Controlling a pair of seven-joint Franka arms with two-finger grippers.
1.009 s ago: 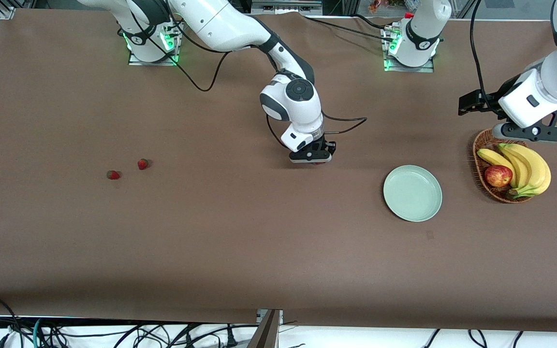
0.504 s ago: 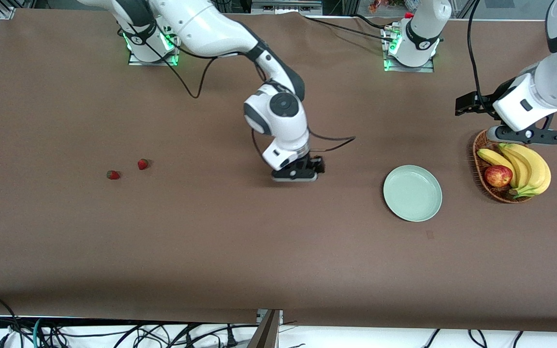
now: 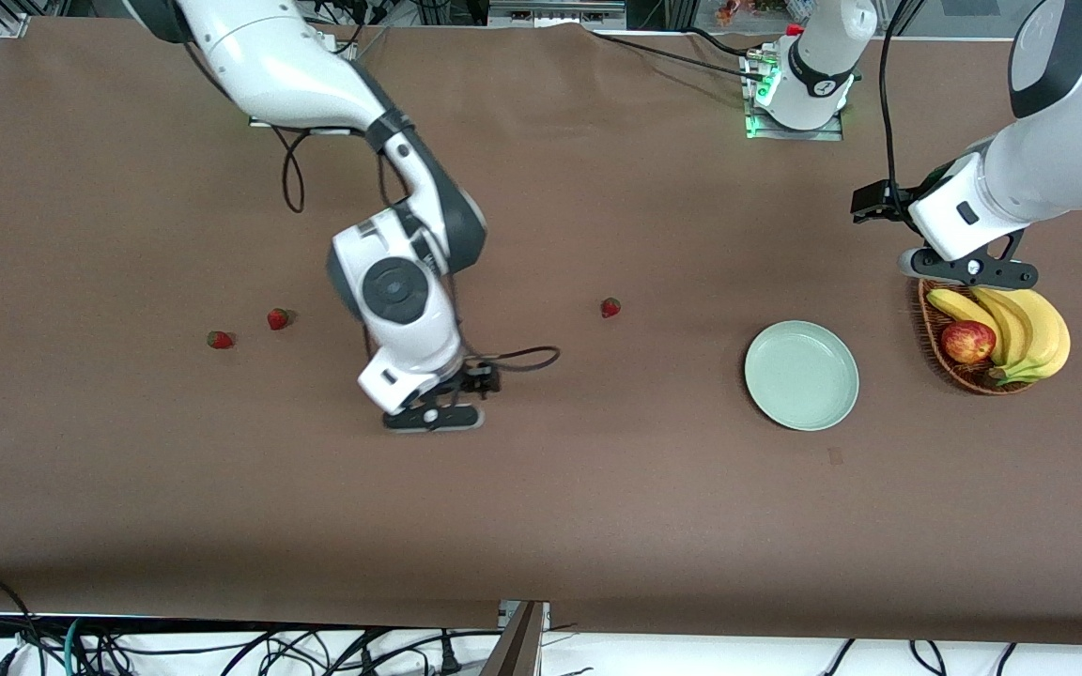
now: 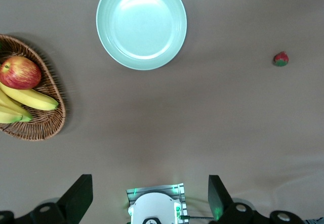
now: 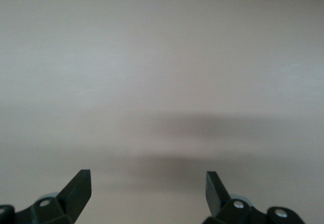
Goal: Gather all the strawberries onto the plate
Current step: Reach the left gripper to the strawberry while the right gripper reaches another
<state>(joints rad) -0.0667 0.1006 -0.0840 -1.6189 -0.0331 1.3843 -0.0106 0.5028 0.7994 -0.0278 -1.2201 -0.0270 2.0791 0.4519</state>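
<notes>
Brown bench (image 3: 597,526) carries three tiny red strawberries (image 3: 610,307), all outside the pale mint-green round plate (image 3: 801,376). Right gripper (image 3: 433,418) hovers over bare bench, jaws apart; left gripper (image 3: 968,268), jaws apart, hangs over bare bench beside the brown wicker basket (image 3: 935,324).

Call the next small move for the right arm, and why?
Probably swing the open, empty right end effector over the small red strawberry nearest it. Reason: all three berries lie on the brown table and the round pale mint-green plate holds none.

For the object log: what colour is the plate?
The plate is plain pale mint green, with no pattern; the left wrist view shows it best.
</notes>
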